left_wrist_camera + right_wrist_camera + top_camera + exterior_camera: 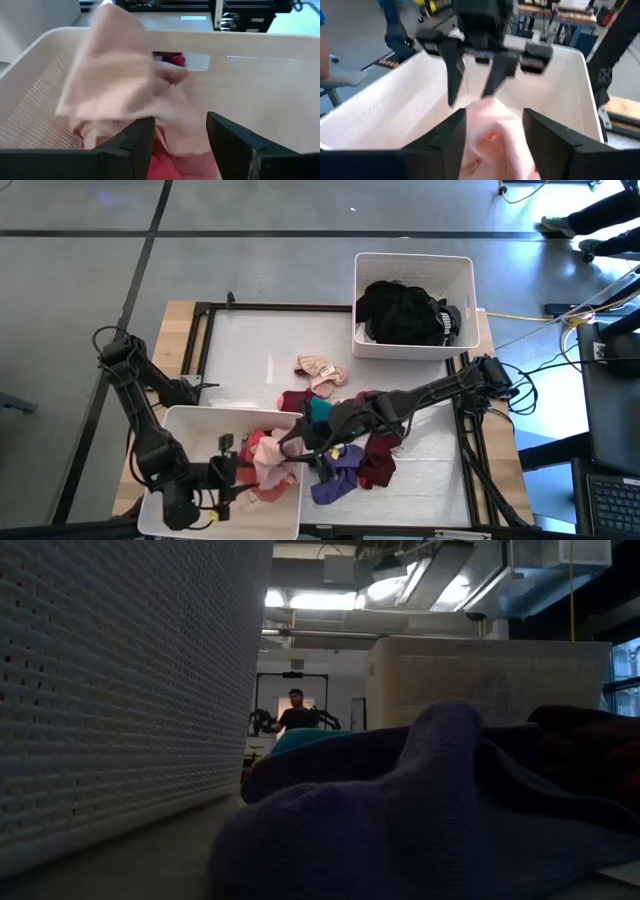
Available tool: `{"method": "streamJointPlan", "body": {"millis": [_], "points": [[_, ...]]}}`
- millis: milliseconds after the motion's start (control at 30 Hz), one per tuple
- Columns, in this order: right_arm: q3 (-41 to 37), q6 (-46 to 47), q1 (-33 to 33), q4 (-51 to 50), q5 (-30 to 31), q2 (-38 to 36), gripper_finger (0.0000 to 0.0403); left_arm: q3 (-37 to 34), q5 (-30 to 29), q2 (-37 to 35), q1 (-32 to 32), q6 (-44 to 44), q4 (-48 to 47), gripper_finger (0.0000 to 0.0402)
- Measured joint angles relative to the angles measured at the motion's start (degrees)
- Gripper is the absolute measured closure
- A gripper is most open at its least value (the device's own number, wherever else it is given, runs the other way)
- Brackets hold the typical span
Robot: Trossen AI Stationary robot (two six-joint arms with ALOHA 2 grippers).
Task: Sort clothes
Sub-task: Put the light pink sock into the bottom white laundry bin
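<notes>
My right gripper [300, 446] reaches from the table's right side to the right rim of the near white bin [200, 412] and is opening to let go of a pale pink garment [495, 135]. The garment also shows in the left wrist view [115, 75], blurred, over the bin. My left gripper [228, 472] is open and empty over the bin, facing the garment [268, 465]. In the right wrist view the left gripper [475, 75] points down. Red and pink clothes [170, 160] lie in the bin. Purple [340, 478], maroon [380, 460] and teal [320, 410] clothes lie piled on the table. My right gripper is letting go of the pale pink garment [492, 117], its two fingers apart, coming from the table's right side, about level. The cloth is past the ends of the open fingers, dropping into the bin.
A second white bin [412, 260] with black clothes [405, 315] stands at the far right. A pinkish sock [320, 368] lies mid-table. In the low view the near bin's wall [120, 690] and a purple garment [420, 810] fill the front; a person [295, 710] is far behind.
</notes>
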Motion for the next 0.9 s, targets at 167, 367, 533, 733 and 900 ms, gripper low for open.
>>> {"method": "streamJointPlan", "body": {"millis": [167,367,533,733,900], "points": [[0.0,0.1,0.0,-3.0,0.2,-0.9,0.0171,0.0,0.0,0.0,-2.2,-11.6,-7.9,0.0233],[0.0,0.1,0.0,-13.8,10.3,-7.8,0.0168,0.0,-0.5,0.0,-1.2,-28.2,-21.7,0.0233],[0.1,3.4,-0.1,-31.2,23.4,-13.1,0.0179,0.0,-0.6,0.0,0.4,-27.3,-21.7,0.0233],[-1.7,10.1,-0.5,-47.8,32.1,-13.1,0.0185,0.0,-0.7,0.0,2.3,-26.5,-21.9,0.0233],[-9.1,10.4,-2.2,-45.6,33.1,-12.5,0.0186,0.0,-1.0,0.0,3.8,-24.8,-21.8,0.0233]]}}
